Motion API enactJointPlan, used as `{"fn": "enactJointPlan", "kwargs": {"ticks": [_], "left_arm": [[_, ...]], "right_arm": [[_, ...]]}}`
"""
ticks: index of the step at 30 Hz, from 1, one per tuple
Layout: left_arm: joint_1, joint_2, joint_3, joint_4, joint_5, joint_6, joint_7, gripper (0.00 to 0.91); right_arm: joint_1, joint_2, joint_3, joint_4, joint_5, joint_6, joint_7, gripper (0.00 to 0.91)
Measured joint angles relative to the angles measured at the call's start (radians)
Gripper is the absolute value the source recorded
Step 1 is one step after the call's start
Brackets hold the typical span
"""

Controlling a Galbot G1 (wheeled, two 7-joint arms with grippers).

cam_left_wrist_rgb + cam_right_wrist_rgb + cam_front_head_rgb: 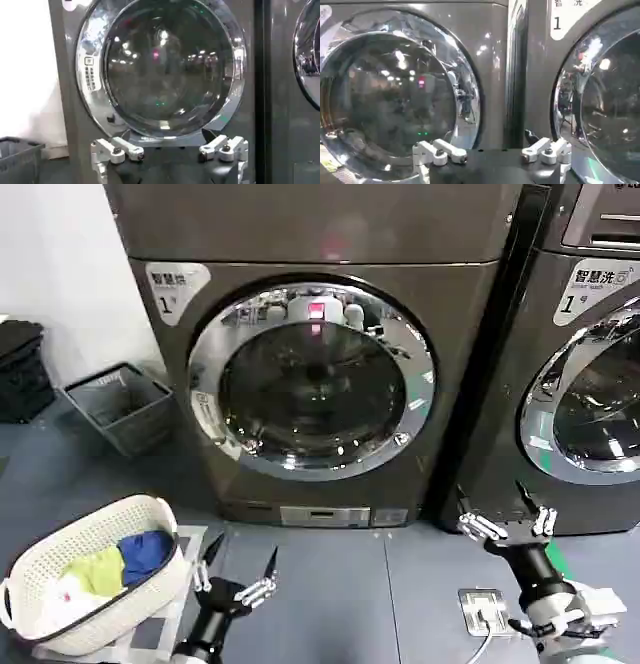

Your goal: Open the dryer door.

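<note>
The dryer door [311, 378] sits closed in the front of the dark grey machine [330, 244], its chrome ring flush all round. The left tool [238, 569] hangs low before it with fingers spread, touching nothing. The right tool [505, 514], also spread, hovers near the neighbouring machine [590, 244]. A white laundry basket [60, 549] stands on the floor at left

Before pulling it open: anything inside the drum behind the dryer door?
The dryer door is shut; its dark glass shows mostly reflections, so the drum's contents cannot be seen.
</note>
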Motion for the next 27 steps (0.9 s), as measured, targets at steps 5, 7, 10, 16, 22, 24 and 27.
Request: {"fn": "enactJointPlan", "kwargs": {"ticks": [5,7,10,16,22,24,27], "left_arm": [[0.002,0.005,0.000,-0.001,-0.002,-0.003,0.004,0.907],[0.004,0.005,0.000,-0.002,-0.003,-0.003,0.005,0.907],[0.005,0.005,0.001,-0.008,-0.006,-0.004,0.009,0.907],[0.010,0.004,-0.001,-0.010,-0.007,-0.005,0.015,0.907],[0.020,0.004,-0.008,-0.018,-0.008,-0.008,0.025,0.907],[0.023,0.003,-0.010,-0.019,-0.008,-0.008,0.027,0.907],[0.024,0.004,-0.011,-0.022,-0.008,-0.008,0.029,0.907]], "right_arm": [[0.037,-0.058,-0.048,-0.032,0.075,0.017,-0.023,0.907],[0.057,-0.089,-0.073,-0.047,0.107,0.030,-0.027,0.907],[0.090,-0.139,-0.116,-0.072,0.128,0.064,-0.045,0.907],[0.181,-0.239,-0.217,-0.142,0.188,0.127,-0.066,0.907],[0.296,-0.324,-0.341,-0.229,0.251,0.138,-0.061,0.907],[0.332,-0.340,-0.375,-0.252,0.265,0.138,-0.059,0.907],[0.392,-0.361,-0.424,-0.285,0.290,0.137,-0.058,0.907]]}}
